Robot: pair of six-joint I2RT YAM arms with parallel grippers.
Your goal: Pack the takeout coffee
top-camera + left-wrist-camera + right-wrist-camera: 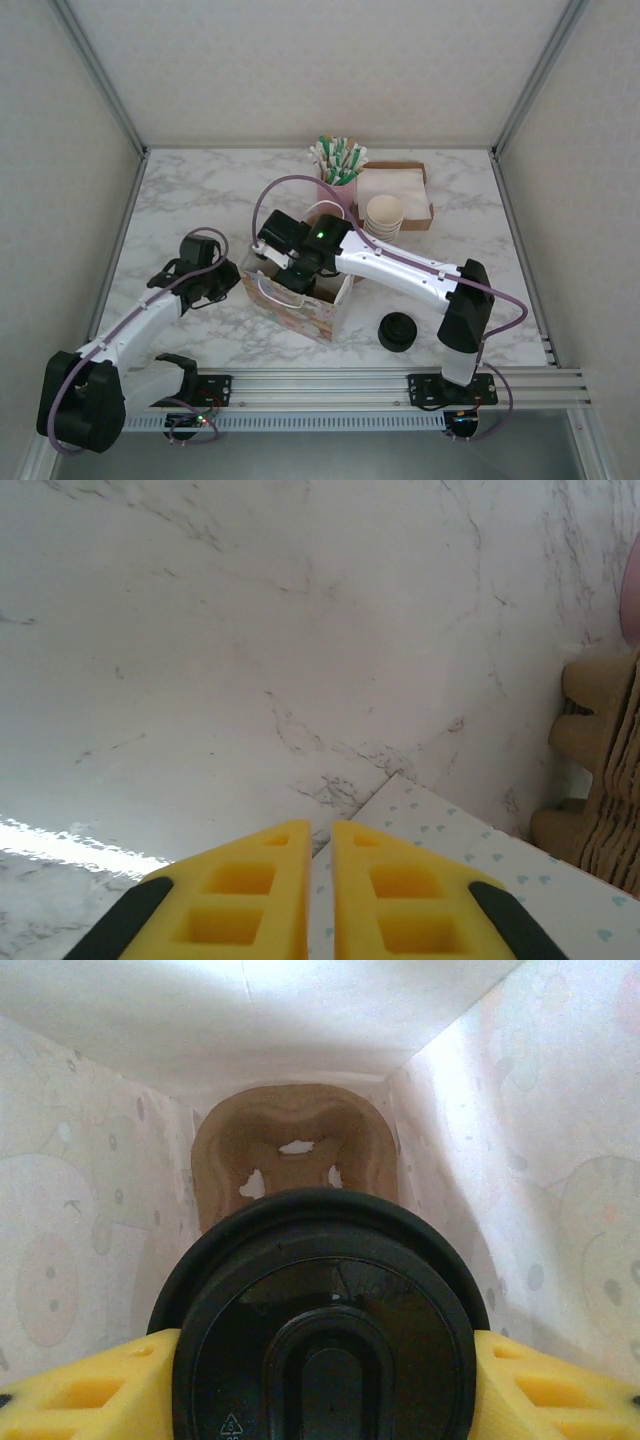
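Note:
The takeout coffee shows its round black lid from above, down inside the patterned paper bag. My right gripper is shut on it, one yellow finger pressing each side below the lid. A brown cardboard cup carrier lies on the bag's floor just beyond the cup. In the top view my right gripper reaches into the bag's open mouth. My left gripper hovers at the bag's left side, its yellow fingers drawn almost together with nothing between them.
A stack of black lids sits right of the bag. Behind it stand stacked lidless cups, a pink cup of straws and a napkin box. Heart-printed paper and brown cardboard lie beyond my left fingers.

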